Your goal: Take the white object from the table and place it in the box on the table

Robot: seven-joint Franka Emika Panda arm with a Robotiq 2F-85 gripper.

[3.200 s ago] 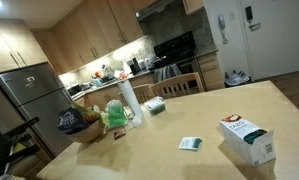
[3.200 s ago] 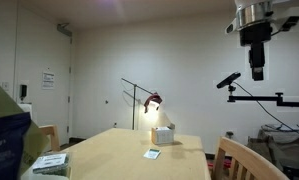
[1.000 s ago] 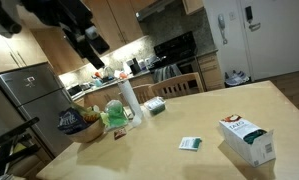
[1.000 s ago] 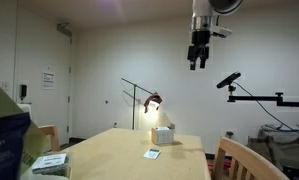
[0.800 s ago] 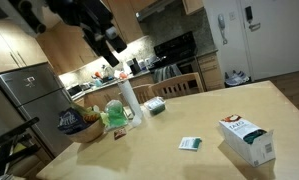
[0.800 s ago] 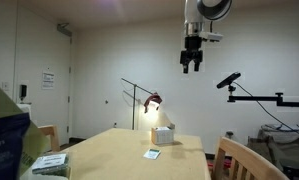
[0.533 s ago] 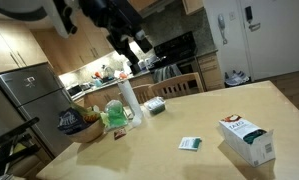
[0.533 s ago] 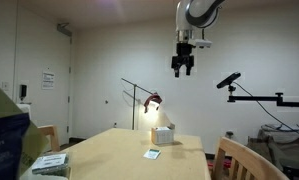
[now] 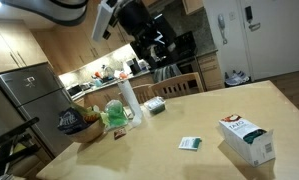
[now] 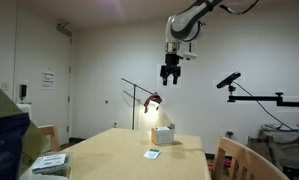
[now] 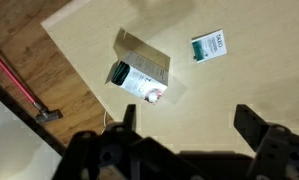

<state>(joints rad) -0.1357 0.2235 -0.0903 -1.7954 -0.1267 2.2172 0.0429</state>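
The white object, a small flat packet with a green-teal patch (image 9: 191, 143), lies on the wooden table (image 9: 179, 120). It also shows in an exterior view (image 10: 152, 153) and in the wrist view (image 11: 209, 46). The box, a white carton with green print (image 9: 246, 138), lies beside it; it shows too in an exterior view (image 10: 164, 135) and in the wrist view (image 11: 141, 72). My gripper (image 9: 159, 45) hangs high above the table in both exterior views (image 10: 170, 72). In the wrist view its jaws (image 11: 189, 125) are open and empty, far above both things.
A tall white roll (image 9: 129, 100), a green bag (image 9: 115, 116), a tan basket (image 9: 77, 122) and a flat grey-white block (image 9: 154, 105) stand at the table's far end. A chair back (image 10: 234, 160) and blue carton (image 10: 4, 140) edge the table.
My arm has swung across high over the table. The packet and the box have not moved.
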